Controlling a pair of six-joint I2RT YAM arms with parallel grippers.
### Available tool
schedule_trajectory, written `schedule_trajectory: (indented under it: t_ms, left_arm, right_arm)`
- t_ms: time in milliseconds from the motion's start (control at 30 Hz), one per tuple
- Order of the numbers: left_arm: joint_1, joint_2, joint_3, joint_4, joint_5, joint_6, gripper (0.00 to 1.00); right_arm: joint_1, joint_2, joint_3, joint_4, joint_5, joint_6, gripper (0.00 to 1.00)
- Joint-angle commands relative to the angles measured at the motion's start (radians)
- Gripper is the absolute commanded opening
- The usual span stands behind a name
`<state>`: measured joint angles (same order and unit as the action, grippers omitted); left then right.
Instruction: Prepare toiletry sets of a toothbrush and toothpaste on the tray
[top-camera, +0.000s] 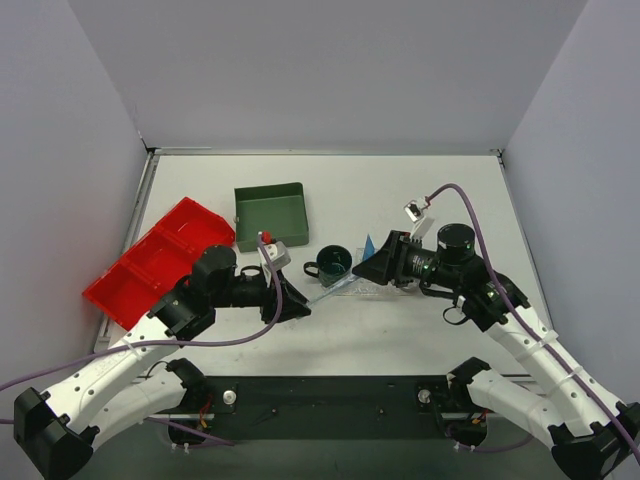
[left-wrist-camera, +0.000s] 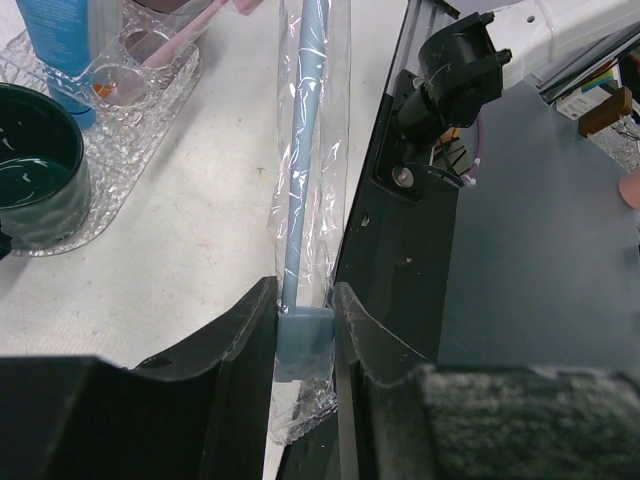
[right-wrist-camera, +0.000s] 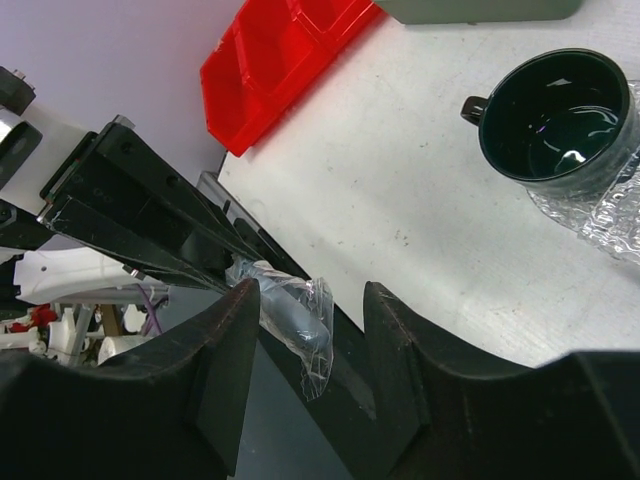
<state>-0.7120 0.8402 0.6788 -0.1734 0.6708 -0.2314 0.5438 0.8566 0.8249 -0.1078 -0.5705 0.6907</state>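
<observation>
My left gripper (left-wrist-camera: 305, 292) is shut on the light-blue end of a toothbrush (left-wrist-camera: 303, 170) still in its clear wrapper. In the top view the toothbrush (top-camera: 326, 294) runs from the left gripper (top-camera: 297, 305) up toward the right gripper (top-camera: 366, 268). The right gripper (right-wrist-camera: 312, 296) is open around the wrapped far end of the toothbrush (right-wrist-camera: 298, 318), which touches only its left finger (right-wrist-camera: 235, 330). The clear textured tray (left-wrist-camera: 135, 150) lies close by, with a light-blue toothpaste (left-wrist-camera: 58, 35) standing on it. The toothpaste (top-camera: 370, 245) also shows beside the right gripper.
A dark green mug (top-camera: 333, 263) stands on the tray's end (right-wrist-camera: 600, 215), just behind the toothbrush. A dark green square box (top-camera: 270, 214) sits behind it and a red two-compartment bin (top-camera: 155, 262) at the left. Something pink (left-wrist-camera: 185, 28) rests on the tray.
</observation>
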Motion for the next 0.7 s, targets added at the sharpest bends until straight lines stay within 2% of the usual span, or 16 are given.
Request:
schedule_trajectory:
  t_ms: [0,100,233,400,500,567,667]
  left_arm:
    - [-0.001,-0.016,0.004,0.048,0.000,0.006,0.00]
    - [-0.003,-0.026,0.004,0.045,-0.023,0.014,0.00]
    - [-0.003,-0.026,0.001,0.045,-0.019,0.014,0.00]
    - [-0.003,-0.024,-0.004,0.049,-0.011,0.017,0.00]
    - [-0.001,-0.030,-0.005,0.052,-0.017,0.015,0.00]
    - [-0.003,-0.033,-0.005,0.051,-0.033,0.012,0.00]
    - [-0.003,-0.038,0.004,0.034,-0.068,0.001,0.01]
  right_arm:
    - [-0.001,-0.005,-0.015,0.072,-0.046,0.026,0.40]
    - [-0.001,-0.008,-0.021,0.076,-0.045,0.026,0.39]
    - [-0.001,-0.002,-0.024,0.086,-0.048,0.029,0.28]
    - [-0.001,0.001,-0.027,0.097,-0.048,0.029,0.21]
    - [-0.001,0.001,-0.030,0.100,-0.051,0.032,0.12]
    - [-0.001,-0.001,-0.033,0.137,-0.052,0.043,0.03]
    - [-0.002,-0.002,-0.043,0.155,-0.045,0.053,0.00]
